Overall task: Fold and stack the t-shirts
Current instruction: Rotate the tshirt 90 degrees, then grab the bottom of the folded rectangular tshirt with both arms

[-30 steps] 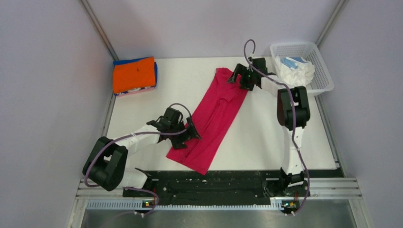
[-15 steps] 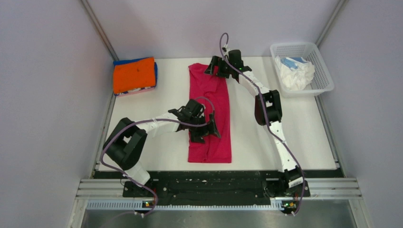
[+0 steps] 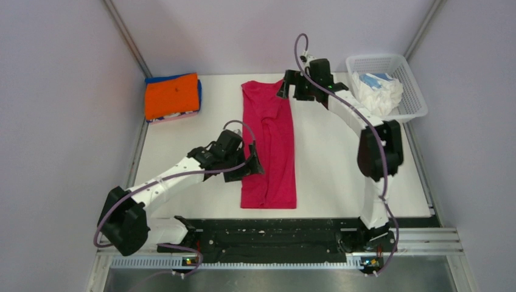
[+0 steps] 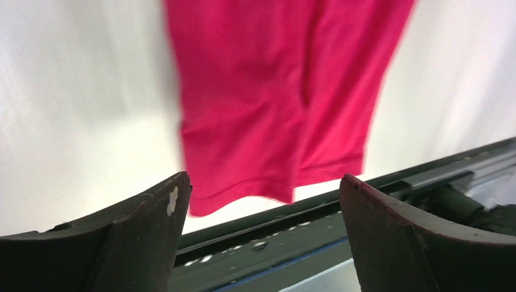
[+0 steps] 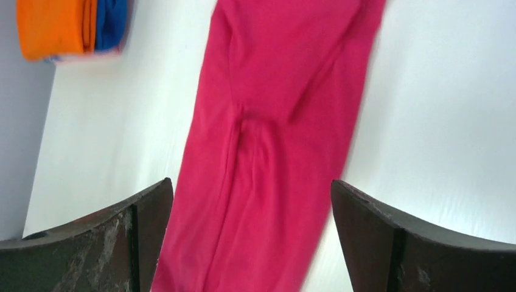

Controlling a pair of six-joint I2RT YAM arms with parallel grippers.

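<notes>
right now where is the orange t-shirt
In the top view the orange t-shirt lies folded at the far left corner of the table, on a blue shirt, left of the crimson shirt.

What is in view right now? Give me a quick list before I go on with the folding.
t-shirt: one, crimson-pink, lying as a long strip down the table's middle
folded stack: at least two shirts, orange over blue, far left corner
crumpled cloth: count unclear, white and pale blue, in the basket
basket: one, white mesh, far right corner
table: one, white
left gripper: one, black, open, at the shirt's near half
right gripper: one, black, open, at the shirt's far end
</notes>
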